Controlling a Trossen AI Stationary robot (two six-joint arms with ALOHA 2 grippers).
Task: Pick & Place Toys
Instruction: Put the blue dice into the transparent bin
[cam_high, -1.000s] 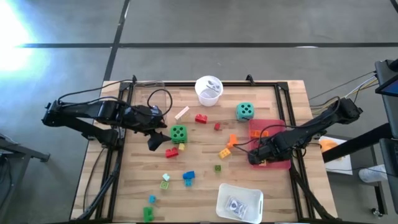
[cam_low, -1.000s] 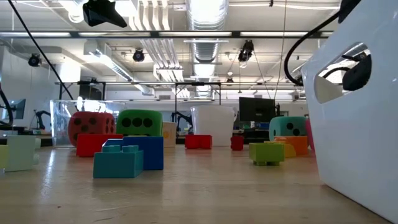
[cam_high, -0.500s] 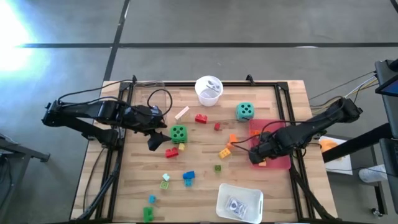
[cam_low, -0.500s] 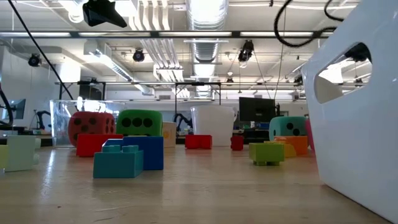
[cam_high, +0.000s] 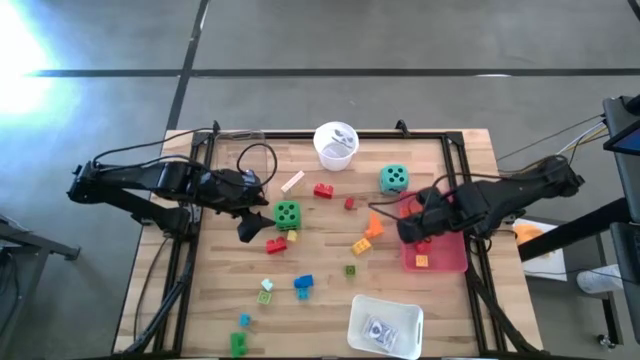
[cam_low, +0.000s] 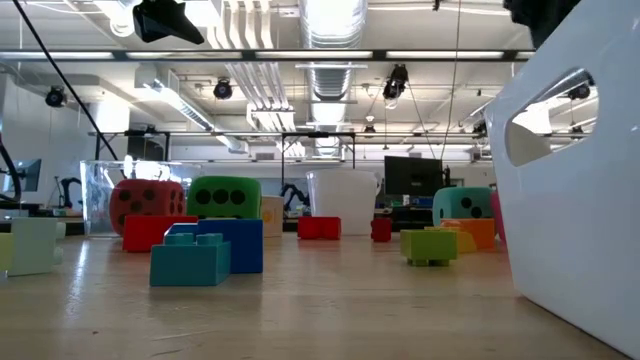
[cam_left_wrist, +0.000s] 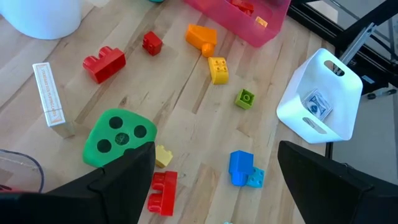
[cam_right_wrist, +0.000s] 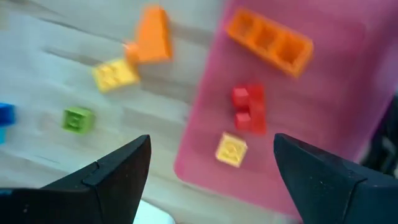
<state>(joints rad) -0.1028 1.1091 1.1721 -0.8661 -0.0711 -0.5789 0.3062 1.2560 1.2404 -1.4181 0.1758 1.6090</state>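
High view: white tray (cam_high: 386, 325) at the near worktop edge, loose bricks (cam_high: 303, 284) beyond it. Right gripper (cam_high: 412, 228), jaws spread and empty, hangs over the pink bin's (cam_high: 440, 262) inner rim; three bricks inside. Left gripper (cam_high: 247, 222), jaws released, hovers beside the green die (cam_high: 287, 214). Teal die (cam_high: 393, 179), cup (cam_high: 336, 144) farthest.

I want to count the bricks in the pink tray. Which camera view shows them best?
The right wrist view: it looks down into the pink tray and shows an orange brick, a red brick and a yellow brick. The high view hides part behind the right arm; the left wrist view shows only a corner; the low view none.
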